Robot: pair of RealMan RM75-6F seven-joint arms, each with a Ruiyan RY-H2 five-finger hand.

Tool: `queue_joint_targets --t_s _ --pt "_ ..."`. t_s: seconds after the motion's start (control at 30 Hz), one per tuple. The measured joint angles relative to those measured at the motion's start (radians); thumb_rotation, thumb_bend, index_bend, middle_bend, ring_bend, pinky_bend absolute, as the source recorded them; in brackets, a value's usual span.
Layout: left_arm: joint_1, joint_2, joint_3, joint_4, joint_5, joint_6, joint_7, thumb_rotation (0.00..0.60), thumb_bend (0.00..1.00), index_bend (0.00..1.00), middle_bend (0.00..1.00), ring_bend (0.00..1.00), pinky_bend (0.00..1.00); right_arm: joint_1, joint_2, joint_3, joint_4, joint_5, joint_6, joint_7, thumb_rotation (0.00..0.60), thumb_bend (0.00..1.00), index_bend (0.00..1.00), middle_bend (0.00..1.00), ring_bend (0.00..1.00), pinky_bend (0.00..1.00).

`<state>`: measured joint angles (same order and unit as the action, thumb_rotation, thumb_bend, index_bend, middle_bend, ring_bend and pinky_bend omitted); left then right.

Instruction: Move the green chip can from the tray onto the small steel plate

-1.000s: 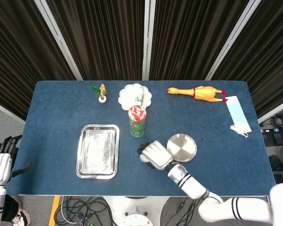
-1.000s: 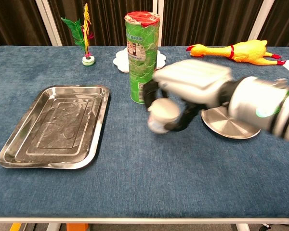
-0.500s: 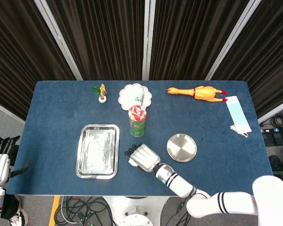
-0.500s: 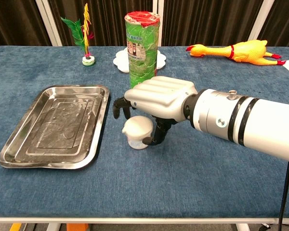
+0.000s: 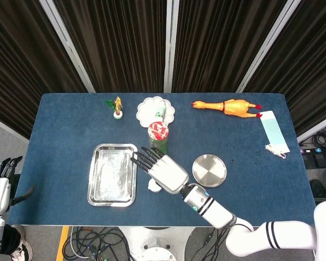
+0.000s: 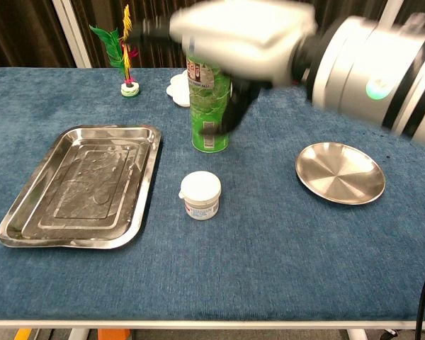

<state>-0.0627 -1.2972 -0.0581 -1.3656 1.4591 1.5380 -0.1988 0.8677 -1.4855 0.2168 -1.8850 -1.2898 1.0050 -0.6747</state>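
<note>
The green chip can (image 5: 158,137) (image 6: 210,106) with a red lid stands upright on the blue table, between the empty steel tray (image 5: 113,174) (image 6: 81,184) and the small steel plate (image 5: 209,170) (image 6: 339,172). My right hand (image 5: 163,169) (image 6: 241,32) hovers raised above the table in front of the can, fingers spread, holding nothing; it is blurred in the chest view. A small white jar (image 6: 200,195) (image 5: 153,185) stands on the table below it. My left hand (image 5: 0,187) hangs off the table's left edge, empty with fingers apart.
A feather toy (image 5: 118,107) (image 6: 126,49) and a white scalloped dish (image 5: 156,111) sit behind the can. A rubber chicken (image 5: 228,106) (image 6: 347,74) lies at the back right, and a face mask (image 5: 274,133) near the right edge.
My right hand carried the white jar leftward, set it down right of the tray, let it go and rose with fingers spread. The can has not moved.
</note>
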Motion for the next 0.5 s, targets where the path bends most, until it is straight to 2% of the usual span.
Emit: queue_joint_targets --t_s 0.1,0.2,0.3,0.5 --pt "-0.002 0.0 0.0 -0.004 0.005 -0.003 0.004 0.6 0.17 0.12 0.14 0.08 0.3 -0.013 0.054 0.041 -0.018 -0.048 0.057 0.052 0.6 0.13 0.01 0.03 0.0 0.11" --pt "-0.003 0.001 -0.001 -0.008 0.007 -0.003 0.009 0.6 0.17 0.12 0.14 0.08 0.3 -0.017 0.083 0.076 -0.014 -0.04 0.073 0.069 0.6 0.13 0.0 0.01 0.0 0.05" --pt "-0.003 0.002 0.001 -0.01 0.008 -0.01 0.009 0.6 0.17 0.12 0.14 0.08 0.3 -0.009 0.087 0.093 0.007 0.013 0.065 0.064 0.6 0.1 0.0 0.0 0.0 0.0" --pt "-0.006 0.005 0.014 -0.018 0.009 -0.038 0.018 0.6 0.17 0.12 0.14 0.07 0.3 0.053 0.078 0.118 0.09 0.211 -0.034 0.05 0.6 0.05 0.0 0.0 0.0 0.0"
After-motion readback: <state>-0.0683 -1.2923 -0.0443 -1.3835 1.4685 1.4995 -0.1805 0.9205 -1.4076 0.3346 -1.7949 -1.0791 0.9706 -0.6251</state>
